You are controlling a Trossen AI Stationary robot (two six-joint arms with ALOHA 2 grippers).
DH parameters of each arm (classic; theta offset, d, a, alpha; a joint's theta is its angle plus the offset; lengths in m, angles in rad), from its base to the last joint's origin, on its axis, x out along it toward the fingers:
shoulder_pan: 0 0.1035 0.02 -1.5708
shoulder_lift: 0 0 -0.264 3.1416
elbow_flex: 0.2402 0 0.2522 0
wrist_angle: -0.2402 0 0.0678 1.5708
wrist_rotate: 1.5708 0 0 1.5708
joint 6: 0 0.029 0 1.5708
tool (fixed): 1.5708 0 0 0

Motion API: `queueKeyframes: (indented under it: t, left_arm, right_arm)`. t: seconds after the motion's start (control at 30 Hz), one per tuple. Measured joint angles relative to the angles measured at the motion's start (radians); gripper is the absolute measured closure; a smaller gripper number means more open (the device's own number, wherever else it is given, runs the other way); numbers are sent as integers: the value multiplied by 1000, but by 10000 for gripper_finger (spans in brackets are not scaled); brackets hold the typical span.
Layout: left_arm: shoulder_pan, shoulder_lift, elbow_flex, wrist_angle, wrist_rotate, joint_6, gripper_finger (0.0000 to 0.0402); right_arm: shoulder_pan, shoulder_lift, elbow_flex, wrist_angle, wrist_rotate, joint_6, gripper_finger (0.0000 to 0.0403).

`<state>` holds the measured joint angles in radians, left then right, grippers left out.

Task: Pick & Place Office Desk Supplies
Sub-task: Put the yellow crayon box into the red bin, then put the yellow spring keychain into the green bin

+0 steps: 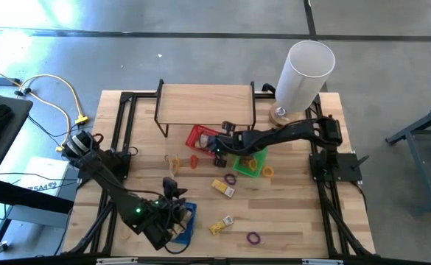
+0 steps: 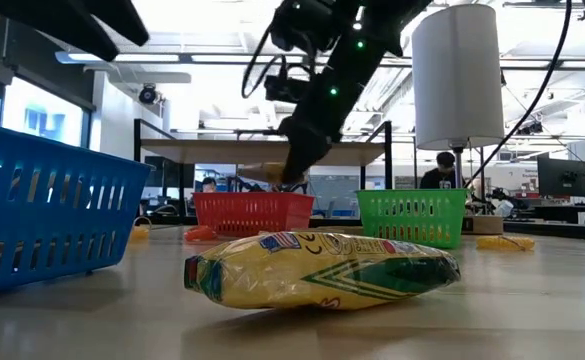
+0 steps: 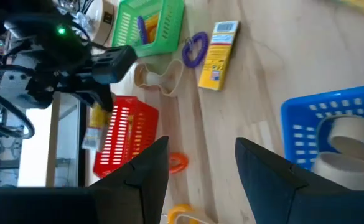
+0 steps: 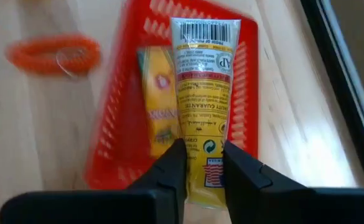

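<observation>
Sorting looks partway: the right end effector (image 4: pixel 199 163), clamped on a yellow crayon box (image 4: pixel 203 93), hangs over the red basket (image 4: pixel 110 143) already holding one, while the open left end effector (image 3: pixel 200 165) waits beside the blue basket (image 3: pixel 356 109); loops and boxes remain on the counter (image 1: pixel 289 221).

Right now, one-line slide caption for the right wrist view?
Right gripper holds a yellow crayon pack above the red basket; second pack inside.

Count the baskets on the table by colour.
Red basket: 1
Green basket: 1
Blue basket: 1
Total: 3
</observation>
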<state>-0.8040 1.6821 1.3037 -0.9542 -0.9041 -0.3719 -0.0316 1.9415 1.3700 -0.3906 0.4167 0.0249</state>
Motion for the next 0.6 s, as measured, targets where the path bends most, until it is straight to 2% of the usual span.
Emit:
queueKeyframes:
  t: [0.23,0.6]
  left_arm:
    - [-13,0,0,8,-2,-32,228]
    - [-12,0,0,7,13,-48,228]
  right_arm:
    - [-27,-1,2,36,-128,29,296]
    - [-20,-6,2,77,-77,-1,200]
